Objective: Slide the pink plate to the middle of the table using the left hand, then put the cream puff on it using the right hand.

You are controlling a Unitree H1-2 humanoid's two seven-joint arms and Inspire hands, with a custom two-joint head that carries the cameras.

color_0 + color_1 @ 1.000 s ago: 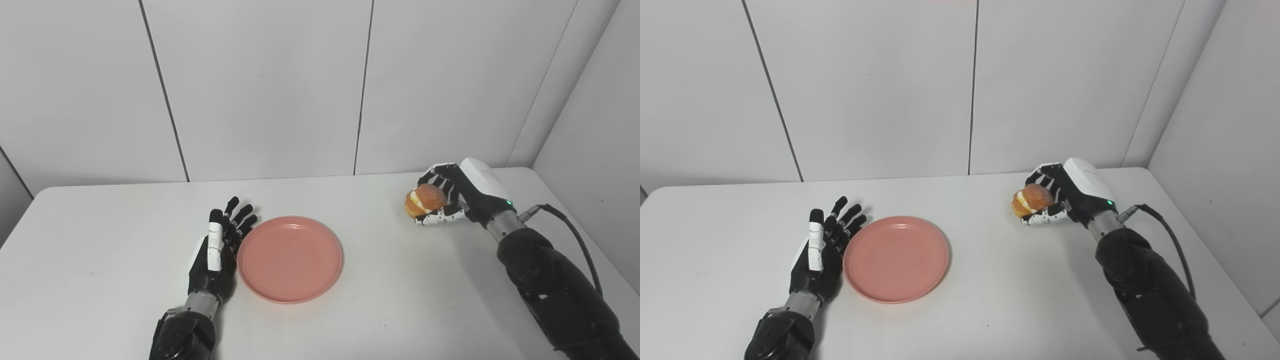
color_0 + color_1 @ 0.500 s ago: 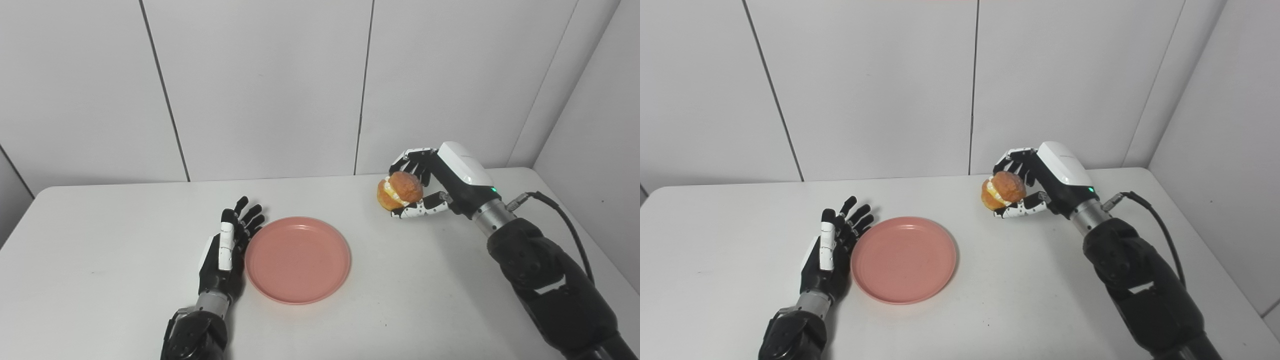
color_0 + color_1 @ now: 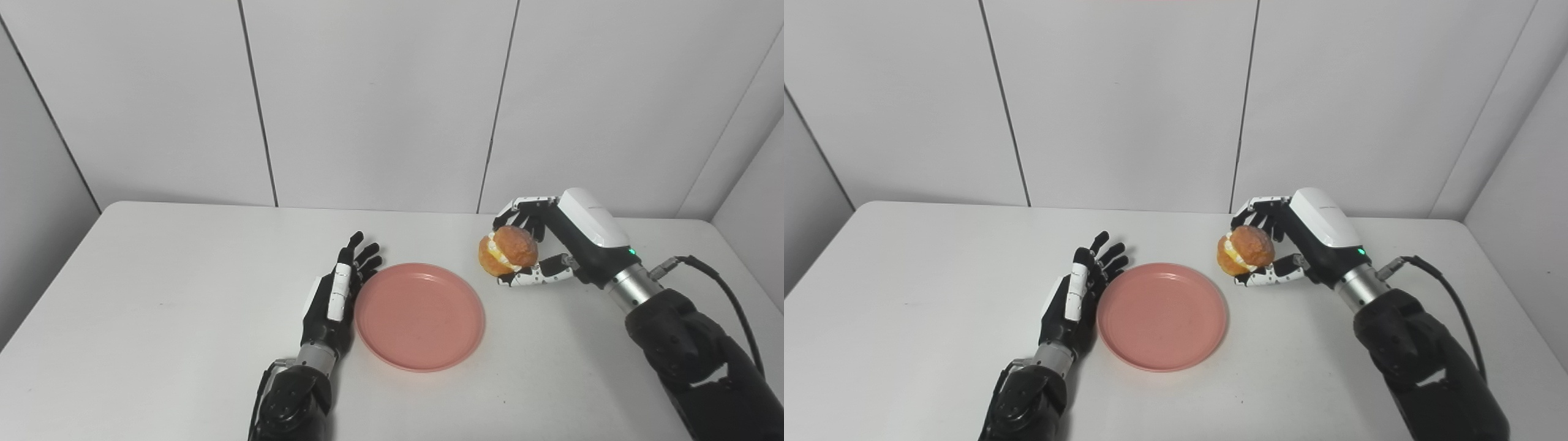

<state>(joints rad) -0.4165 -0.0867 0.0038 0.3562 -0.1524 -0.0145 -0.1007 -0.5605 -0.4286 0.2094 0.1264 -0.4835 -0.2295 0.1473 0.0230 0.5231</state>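
Observation:
The pink plate point(image 3: 420, 315) lies flat near the middle of the white table point(image 3: 153, 294). My left hand point(image 3: 334, 300) stands on edge against the plate's left rim, open, fingers straight and pointing away from me. My right hand point(image 3: 551, 245) is shut on the cream puff point(image 3: 508, 250), a golden bun with cream filling. It holds the puff in the air, just beyond the plate's right rim.
White wall panels point(image 3: 367, 104) close off the table's far side and both ends. A black cable point(image 3: 716, 288) loops off my right forearm near the table's right edge.
The camera has swung left, shifting the whole picture right. My right hand has lifted the cream puff off the table and carried it toward the plate. The left hand has nudged the plate a little rightward.

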